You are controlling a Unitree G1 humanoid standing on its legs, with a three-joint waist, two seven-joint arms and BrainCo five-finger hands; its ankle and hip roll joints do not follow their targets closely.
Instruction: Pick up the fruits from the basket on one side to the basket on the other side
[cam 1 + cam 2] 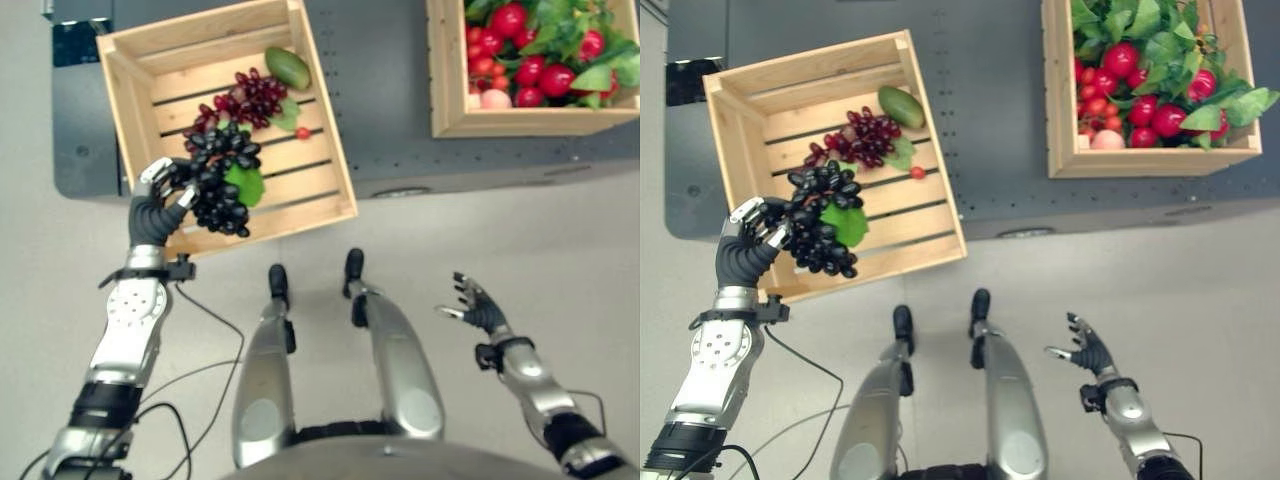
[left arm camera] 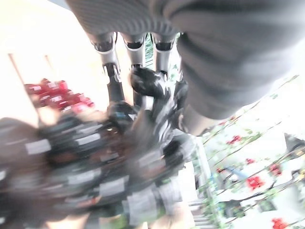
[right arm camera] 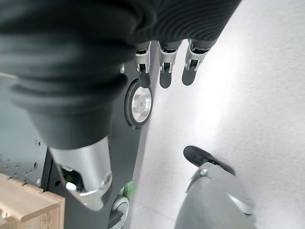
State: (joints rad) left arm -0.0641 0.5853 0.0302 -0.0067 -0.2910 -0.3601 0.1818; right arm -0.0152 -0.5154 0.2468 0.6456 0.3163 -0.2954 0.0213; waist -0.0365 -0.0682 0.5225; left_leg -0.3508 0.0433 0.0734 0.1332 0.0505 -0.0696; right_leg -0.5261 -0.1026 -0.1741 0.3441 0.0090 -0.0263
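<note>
Left hand (image 1: 152,205) pinches black grapes (image 1: 220,178) over left crate (image 1: 130,120); right hand (image 1: 478,305) spread, idle.

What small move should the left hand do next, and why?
Probably lift the black grape bunch straight up: the left hand is curled around it at the near corner of the left crate, so it should clear the wall before going sideways.

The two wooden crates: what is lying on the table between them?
Nothing: between the left crate and the right crate, both eye views show only a bare stretch of the dark table.
</note>
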